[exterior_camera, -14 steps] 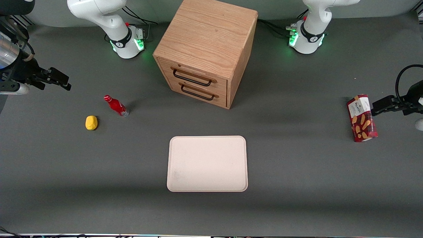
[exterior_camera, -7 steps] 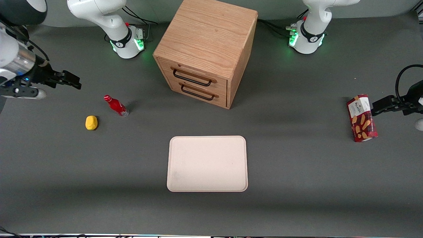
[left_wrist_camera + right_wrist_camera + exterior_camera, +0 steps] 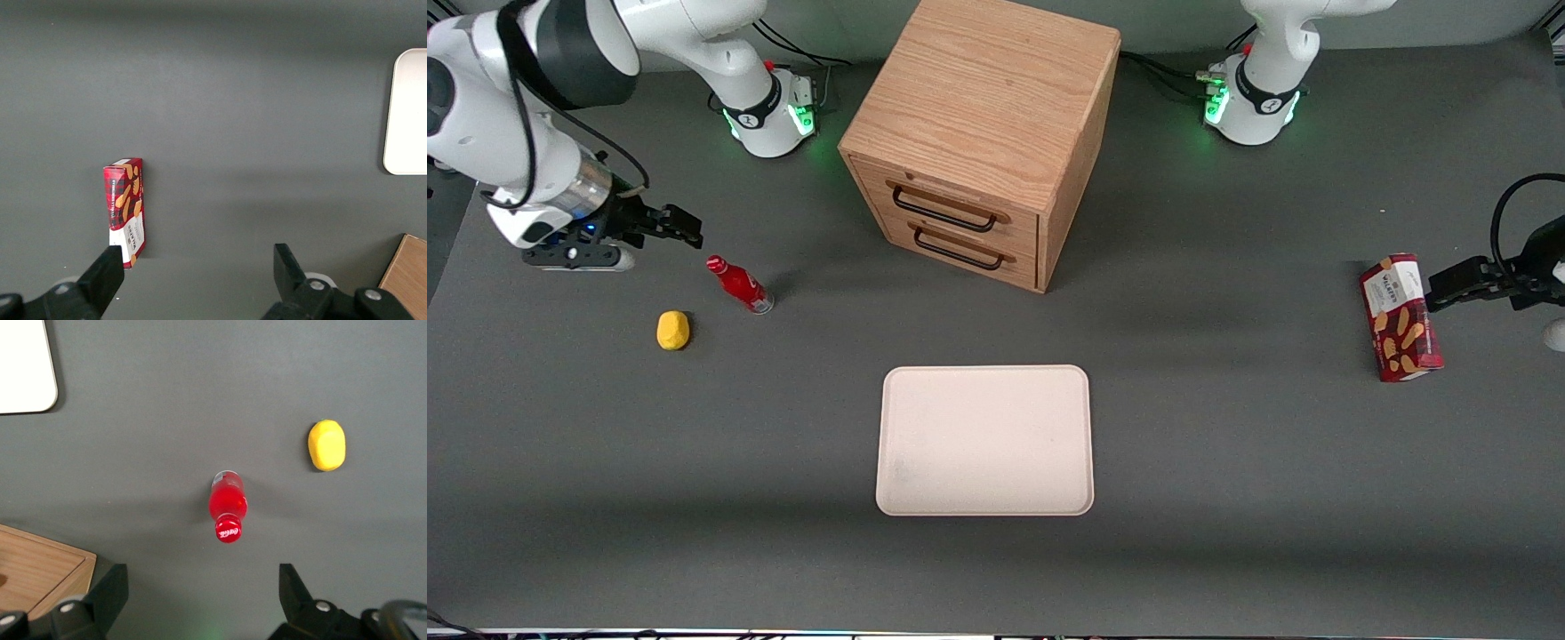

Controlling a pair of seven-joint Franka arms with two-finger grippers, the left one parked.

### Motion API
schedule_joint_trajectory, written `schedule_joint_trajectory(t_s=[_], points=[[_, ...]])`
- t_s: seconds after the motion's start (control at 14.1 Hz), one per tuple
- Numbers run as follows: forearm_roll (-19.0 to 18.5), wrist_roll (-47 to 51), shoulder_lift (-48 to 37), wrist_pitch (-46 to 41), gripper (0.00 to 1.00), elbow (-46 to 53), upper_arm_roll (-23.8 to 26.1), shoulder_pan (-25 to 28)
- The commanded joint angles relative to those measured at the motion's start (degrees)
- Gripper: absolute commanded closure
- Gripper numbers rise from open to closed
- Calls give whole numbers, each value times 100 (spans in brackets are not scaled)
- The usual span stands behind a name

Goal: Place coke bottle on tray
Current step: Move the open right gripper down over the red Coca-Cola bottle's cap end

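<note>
Coke bottle (image 3: 739, 284) stands upright on table (image 3: 1227, 462), well apart from tray (image 3: 984, 440). Gripper (image 3: 685, 233) is held above, fingers spread, empty.

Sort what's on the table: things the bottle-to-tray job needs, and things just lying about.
Needed: coke bottle, standing on the table; tray; open gripper, close beside the bottle's cap.

Lying about: yellow lump, wooden drawer cabinet, red snack box.
</note>
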Motion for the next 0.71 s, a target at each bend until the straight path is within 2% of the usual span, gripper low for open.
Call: schedule_joint_trajectory(t_s=[0.0, 0.07, 0.5, 0.64], points=[[-169, 110, -265, 779, 0, -767, 4, 66], [-300, 119, -265, 1035, 0, -969, 12, 66], [-371, 102, 148, 2143, 0, -1532, 12, 58], [-573, 102, 218, 2529, 0, -1752, 12, 57]])
